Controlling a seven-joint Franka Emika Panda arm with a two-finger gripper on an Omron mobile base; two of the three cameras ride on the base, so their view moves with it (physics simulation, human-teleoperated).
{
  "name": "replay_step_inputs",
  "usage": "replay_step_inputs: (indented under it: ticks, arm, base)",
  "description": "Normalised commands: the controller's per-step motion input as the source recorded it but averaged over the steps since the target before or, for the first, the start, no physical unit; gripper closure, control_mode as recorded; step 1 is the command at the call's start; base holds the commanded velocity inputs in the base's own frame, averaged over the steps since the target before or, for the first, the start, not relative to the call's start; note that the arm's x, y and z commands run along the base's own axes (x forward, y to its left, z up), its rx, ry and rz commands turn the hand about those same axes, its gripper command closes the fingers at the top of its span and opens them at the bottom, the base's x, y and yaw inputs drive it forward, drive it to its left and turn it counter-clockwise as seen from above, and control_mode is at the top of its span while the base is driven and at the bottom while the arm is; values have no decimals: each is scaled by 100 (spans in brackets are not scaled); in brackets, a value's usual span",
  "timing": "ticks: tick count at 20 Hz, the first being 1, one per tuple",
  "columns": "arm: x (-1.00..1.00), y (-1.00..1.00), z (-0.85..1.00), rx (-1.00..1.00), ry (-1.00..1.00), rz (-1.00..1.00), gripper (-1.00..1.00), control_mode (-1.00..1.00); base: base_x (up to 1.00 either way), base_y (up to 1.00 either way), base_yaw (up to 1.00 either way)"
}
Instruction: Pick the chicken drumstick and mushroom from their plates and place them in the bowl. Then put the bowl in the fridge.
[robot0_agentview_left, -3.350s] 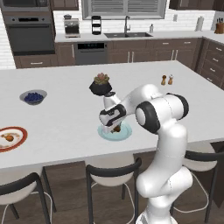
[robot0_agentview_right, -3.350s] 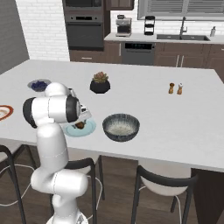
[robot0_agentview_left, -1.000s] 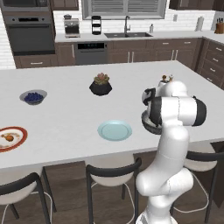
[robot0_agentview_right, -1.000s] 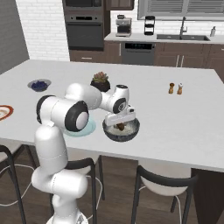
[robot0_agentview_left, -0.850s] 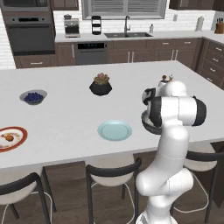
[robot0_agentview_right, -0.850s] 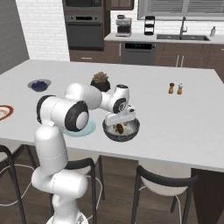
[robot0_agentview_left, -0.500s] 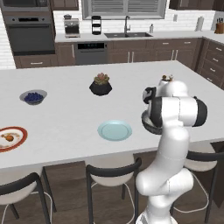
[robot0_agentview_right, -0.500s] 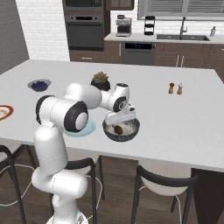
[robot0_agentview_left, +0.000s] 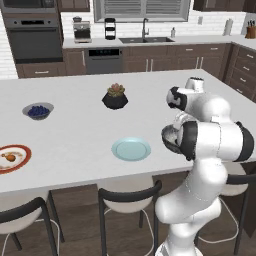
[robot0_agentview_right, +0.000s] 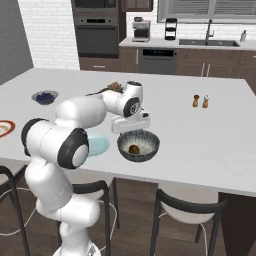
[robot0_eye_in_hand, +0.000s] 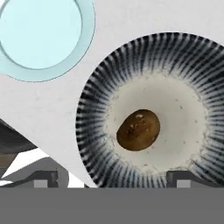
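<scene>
The mushroom (robot0_eye_in_hand: 138, 130) (robot0_agentview_right: 134, 149) lies loose on the bottom of the dark streaked bowl (robot0_eye_in_hand: 100, 92) (robot0_agentview_right: 150, 145). My gripper (robot0_agentview_right: 132, 131) (robot0_eye_in_hand: 113, 179) hangs just above the bowl, open, its fingertips (robot0_eye_in_hand: 43, 177) wide apart with nothing between them. The pale blue plate (robot0_eye_in_hand: 41, 35) (robot0_agentview_right: 98, 145) (robot0_agentview_left: 131, 149) beside the bowl is bare. The chicken drumstick (robot0_agentview_left: 8, 156) rests on the red-rimmed plate (robot0_agentview_left: 20, 162) (robot0_agentview_right: 4, 127) at the island's far left. In the left base view my arm covers most of the bowl (robot0_agentview_left: 167, 136). The fridge is out of view.
A small grey bowl of berries (robot0_agentview_left: 38, 110) (robot0_agentview_right: 45, 97) and a black plant pot (robot0_agentview_left: 115, 97) (robot0_agentview_right: 116, 87) stand further back on the island. Salt and pepper shakers (robot0_agentview_right: 200, 101) stand to the right. Stools line the near edge.
My arm carried the mushroom from the blue plate over to the bowl. In the last second the gripper opened and the mushroom dropped into the bowl.
</scene>
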Motion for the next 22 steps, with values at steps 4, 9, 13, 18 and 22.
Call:
replay_step_inputs:
  ticks: [4,9,13,18,22]
  arm:
    - [-100,94,7,0,-6,-13,-100,-100]
    - [-97,100,0,0,-3,-21,-100,-100]
    - [-36,84,0,0,0,-26,-100,-100]
    - [-2,59,15,0,0,-24,-100,-100]
    - [7,42,5,0,3,-13,-100,-100]
  base:
    - [0,0,0]
    - [0,0,0]
    - [0,0,0]
    - [0,0,0]
    - [0,0,0]
